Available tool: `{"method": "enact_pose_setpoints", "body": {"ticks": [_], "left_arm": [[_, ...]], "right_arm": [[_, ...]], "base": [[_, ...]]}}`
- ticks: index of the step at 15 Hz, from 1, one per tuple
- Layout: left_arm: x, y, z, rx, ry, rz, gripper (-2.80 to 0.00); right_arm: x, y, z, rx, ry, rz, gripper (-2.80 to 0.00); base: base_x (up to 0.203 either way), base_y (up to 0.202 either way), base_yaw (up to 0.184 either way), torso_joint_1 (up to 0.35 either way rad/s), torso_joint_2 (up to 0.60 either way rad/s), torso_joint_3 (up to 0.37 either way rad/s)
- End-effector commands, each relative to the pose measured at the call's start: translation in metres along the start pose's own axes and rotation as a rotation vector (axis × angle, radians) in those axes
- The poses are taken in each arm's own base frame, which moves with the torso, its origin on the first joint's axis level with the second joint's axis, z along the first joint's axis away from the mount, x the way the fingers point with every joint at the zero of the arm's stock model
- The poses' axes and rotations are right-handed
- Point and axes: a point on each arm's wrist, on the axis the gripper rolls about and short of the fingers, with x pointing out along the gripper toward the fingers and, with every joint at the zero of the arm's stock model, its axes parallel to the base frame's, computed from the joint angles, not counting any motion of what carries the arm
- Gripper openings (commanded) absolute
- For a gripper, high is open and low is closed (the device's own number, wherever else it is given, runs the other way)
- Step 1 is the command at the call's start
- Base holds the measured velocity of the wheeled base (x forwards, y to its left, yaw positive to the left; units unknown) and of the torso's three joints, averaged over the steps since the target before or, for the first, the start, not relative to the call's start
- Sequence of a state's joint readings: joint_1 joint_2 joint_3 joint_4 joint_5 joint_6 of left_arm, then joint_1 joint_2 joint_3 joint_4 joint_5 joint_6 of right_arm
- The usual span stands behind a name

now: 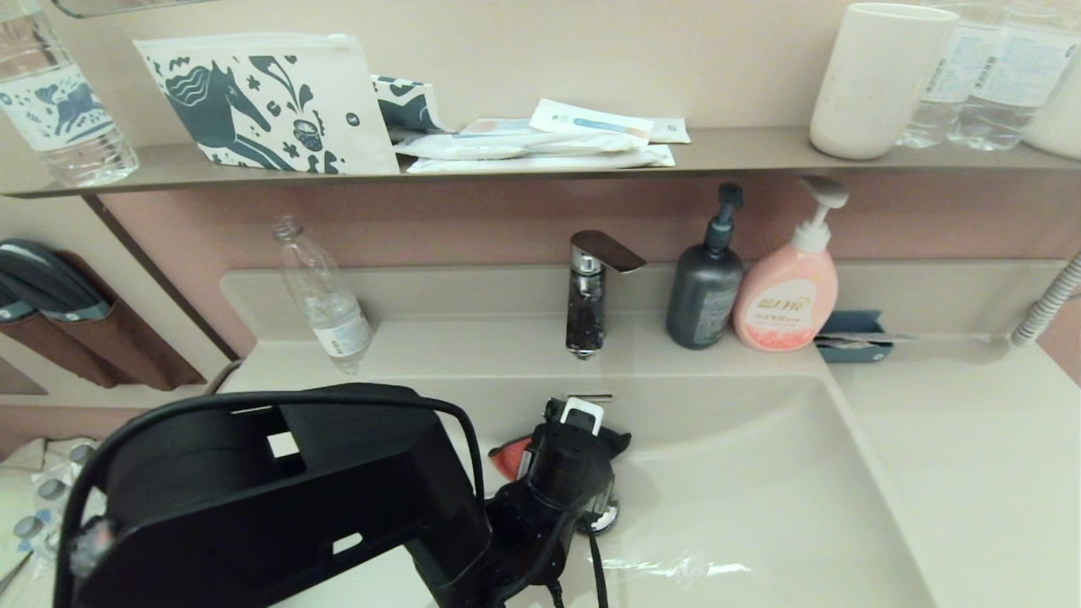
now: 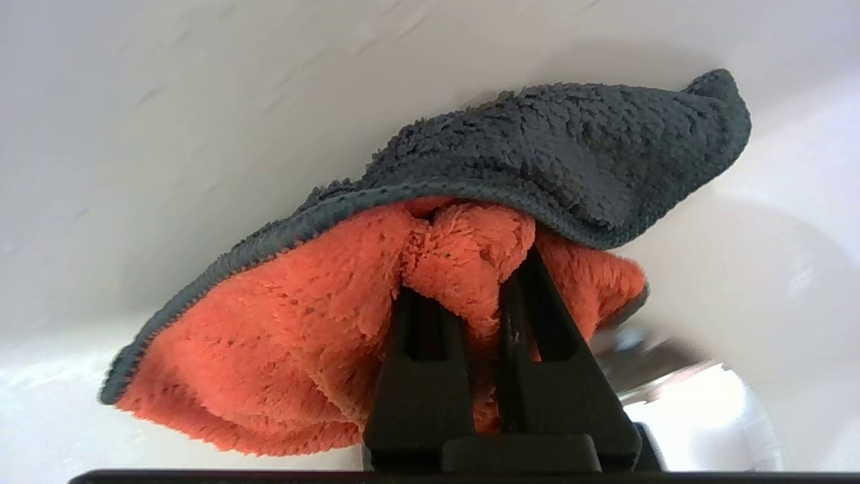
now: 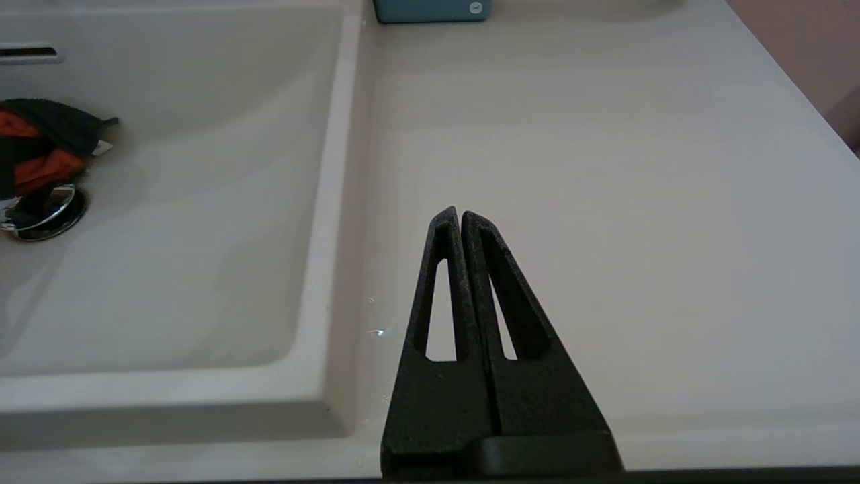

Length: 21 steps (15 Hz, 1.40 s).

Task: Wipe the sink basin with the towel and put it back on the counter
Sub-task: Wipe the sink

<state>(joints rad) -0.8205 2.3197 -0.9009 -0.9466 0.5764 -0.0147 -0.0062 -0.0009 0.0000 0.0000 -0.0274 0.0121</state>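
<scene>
My left gripper [image 1: 578,439] reaches down into the off-white sink basin [image 1: 760,507], close to its back wall and just behind the chrome drain plug [image 1: 601,519]. It is shut on the towel [image 1: 509,456], whose orange-red corner shows beside the wrist. In the left wrist view the fingers [image 2: 416,336] pinch a fold of the orange towel [image 2: 282,323], its dark grey backing pressed against the basin wall [image 2: 201,134]. My right gripper [image 3: 459,214] hovers shut and empty over the counter [image 3: 605,168], right of the basin [image 3: 188,202]. The towel [image 3: 40,168] shows far off there.
A chrome faucet [image 1: 591,287] stands behind the basin, with a dark pump bottle [image 1: 705,295], a pink pump bottle [image 1: 785,295] and a teal box [image 1: 849,333] to its right. A clear plastic bottle [image 1: 325,304] leans at the back left. A grey-brown shelf [image 1: 743,152] hangs above.
</scene>
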Motion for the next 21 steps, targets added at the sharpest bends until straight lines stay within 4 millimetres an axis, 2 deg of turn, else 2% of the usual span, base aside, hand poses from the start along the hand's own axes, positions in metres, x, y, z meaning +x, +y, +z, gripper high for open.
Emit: {"method": "enact_pose_setpoints", "body": {"ticks": [1,4,8,12,14,17,20,21], "left_arm": [[0.000,-0.013,0.010,-0.031,-0.052,0.007,-2.80],[-0.012,-0.037,0.028,-0.111,-0.119,-0.016,-2.80],[-0.037,-0.067,0.032,-0.207,-0.147,-0.044,-2.80],[-0.074,-0.066,0.047,-0.247,-0.092,-0.086,-2.80],[-0.106,-0.068,0.038,-0.225,-0.030,-0.128,-2.80],[-0.132,-0.057,0.027,-0.218,0.010,-0.134,-2.80],[-0.160,-0.047,0.027,-0.190,0.012,-0.159,-2.80],[-0.166,-0.042,0.033,-0.195,0.002,-0.158,-2.80]], "right_arm": [[0.000,0.000,0.000,0.000,0.001,0.000,-2.80],[0.000,0.000,0.000,0.000,0.001,0.000,-2.80],[0.000,0.000,0.000,0.000,0.001,0.000,-2.80],[0.000,0.000,0.000,0.000,0.001,0.000,-2.80],[0.000,0.000,0.000,0.000,0.001,0.000,-2.80],[0.000,0.000,0.000,0.000,0.001,0.000,-2.80],[0.000,0.000,0.000,0.000,0.001,0.000,-2.80],[0.000,0.000,0.000,0.000,-0.001,0.000,-2.80]], "base": [[0.000,0.000,0.000,0.000,0.00,0.000],[0.000,0.000,0.000,0.000,0.00,0.000],[0.000,0.000,0.000,0.000,0.00,0.000],[0.000,0.000,0.000,0.000,0.00,0.000],[0.000,0.000,0.000,0.000,0.00,0.000],[0.000,0.000,0.000,0.000,0.00,0.000],[0.000,0.000,0.000,0.000,0.00,0.000],[0.000,0.000,0.000,0.000,0.00,0.000]]}}
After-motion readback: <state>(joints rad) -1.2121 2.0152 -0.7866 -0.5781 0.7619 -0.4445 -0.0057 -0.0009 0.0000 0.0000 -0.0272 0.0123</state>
